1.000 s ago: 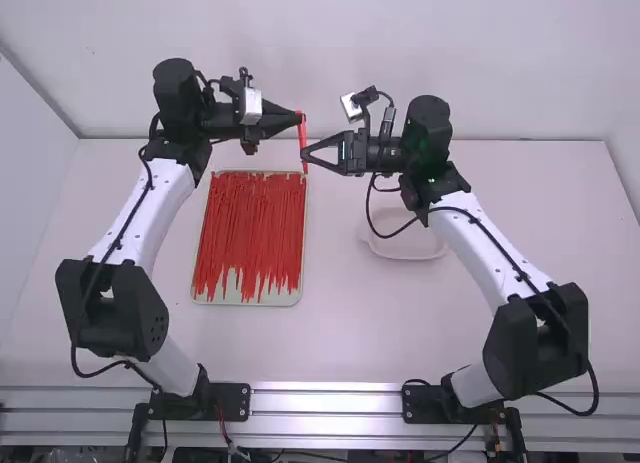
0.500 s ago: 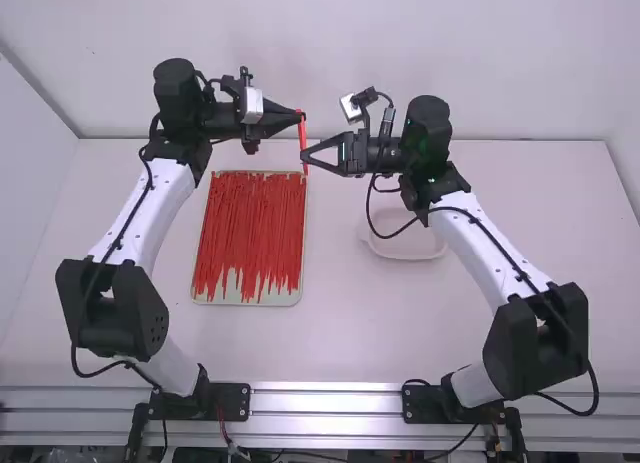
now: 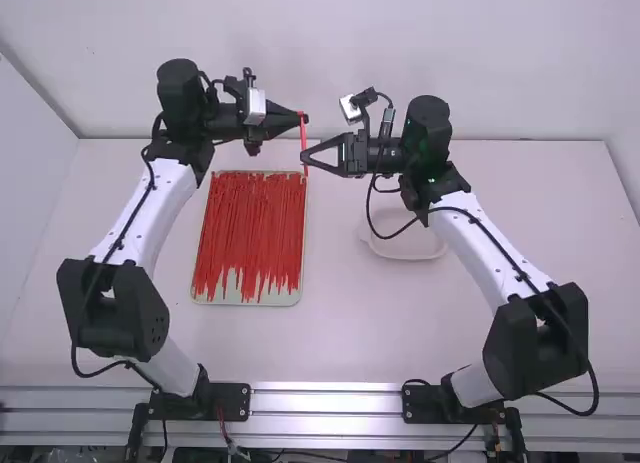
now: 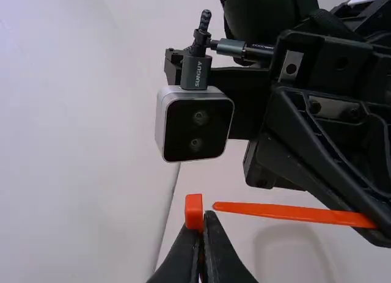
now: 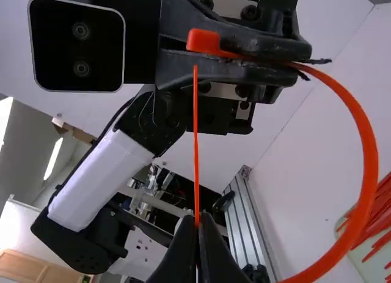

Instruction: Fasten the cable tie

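Pinching the square head of the thin orange plastic cable tie (image 4: 287, 213) in the clenched left gripper (image 4: 201, 220), clamping its tail behind the tip in the closed right gripper (image 5: 197, 220) — holding it aloft near the far corner of the beige tray (image 3: 245, 302) of loose red ties (image 3: 250, 233). Risking a buckled tail through slight misalignment. Straining to make out the head's slot, hidden within the grip.

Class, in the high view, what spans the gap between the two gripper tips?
A red cable tie, pinched by the left gripper and the right gripper, as the high view shows.
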`<state>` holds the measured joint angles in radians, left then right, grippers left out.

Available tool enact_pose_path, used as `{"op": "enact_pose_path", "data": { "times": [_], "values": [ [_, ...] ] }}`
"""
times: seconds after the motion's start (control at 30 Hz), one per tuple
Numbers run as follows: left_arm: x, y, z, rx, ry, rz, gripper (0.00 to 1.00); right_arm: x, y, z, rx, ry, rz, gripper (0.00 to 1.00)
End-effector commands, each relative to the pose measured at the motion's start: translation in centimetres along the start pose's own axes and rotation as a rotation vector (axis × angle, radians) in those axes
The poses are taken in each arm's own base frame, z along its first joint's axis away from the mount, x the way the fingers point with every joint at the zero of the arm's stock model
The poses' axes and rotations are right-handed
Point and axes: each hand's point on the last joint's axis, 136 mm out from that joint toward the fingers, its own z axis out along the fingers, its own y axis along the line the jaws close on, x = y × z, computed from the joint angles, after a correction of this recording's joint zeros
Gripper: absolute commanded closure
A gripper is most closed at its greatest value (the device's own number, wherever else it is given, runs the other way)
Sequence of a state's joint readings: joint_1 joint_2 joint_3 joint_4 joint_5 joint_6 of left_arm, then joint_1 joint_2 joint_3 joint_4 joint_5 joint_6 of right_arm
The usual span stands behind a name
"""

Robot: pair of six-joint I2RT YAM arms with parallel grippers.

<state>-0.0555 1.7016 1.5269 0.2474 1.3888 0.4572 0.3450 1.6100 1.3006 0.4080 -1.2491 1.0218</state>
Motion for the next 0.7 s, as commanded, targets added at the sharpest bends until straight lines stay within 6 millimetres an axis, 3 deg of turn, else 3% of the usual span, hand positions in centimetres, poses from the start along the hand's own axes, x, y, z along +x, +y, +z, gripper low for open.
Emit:
{"op": "enact_pose_path", "data": {
  "times": [0.0, 0.67],
  "values": [
    [-1.3, -0.62, 0.42, 0.046, -0.028, 0.042, 0.98, -0.26, 0.57, 0.1, -0.011, 0.008, -0.015, 1.0],
    [-1.37, -1.29, 0.77, 0.077, -0.04, 0.023, 0.98, -0.69, 0.9, 0.1, -0.016, -0.009, -0.013, 1.0]
  ]
}}
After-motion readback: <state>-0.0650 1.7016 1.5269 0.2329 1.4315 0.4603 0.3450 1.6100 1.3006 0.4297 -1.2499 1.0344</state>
